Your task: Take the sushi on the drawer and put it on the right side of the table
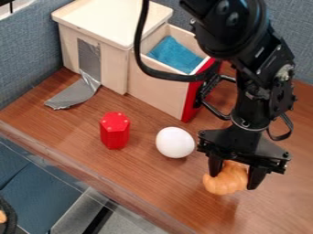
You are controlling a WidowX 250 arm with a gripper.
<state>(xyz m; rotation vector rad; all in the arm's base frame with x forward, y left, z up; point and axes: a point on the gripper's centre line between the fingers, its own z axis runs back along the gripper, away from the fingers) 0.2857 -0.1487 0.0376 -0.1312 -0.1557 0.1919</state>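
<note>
Orange piece, taken to be the sushi (229, 181): held well clear of the drawer (153, 93), out to its front right, low over the tabletop (275, 205); whether wood is touched cannot be told.
End effector (234, 176): closed about the piece, one finger at each side.
White egg (175, 142): left standing nearer the drawer.
Done: pick-up and carry clear of the drawer, as judged.
Left: any final lowering, the release and the withdrawal.

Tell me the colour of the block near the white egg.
The block is red; the camera view shows it.
</note>
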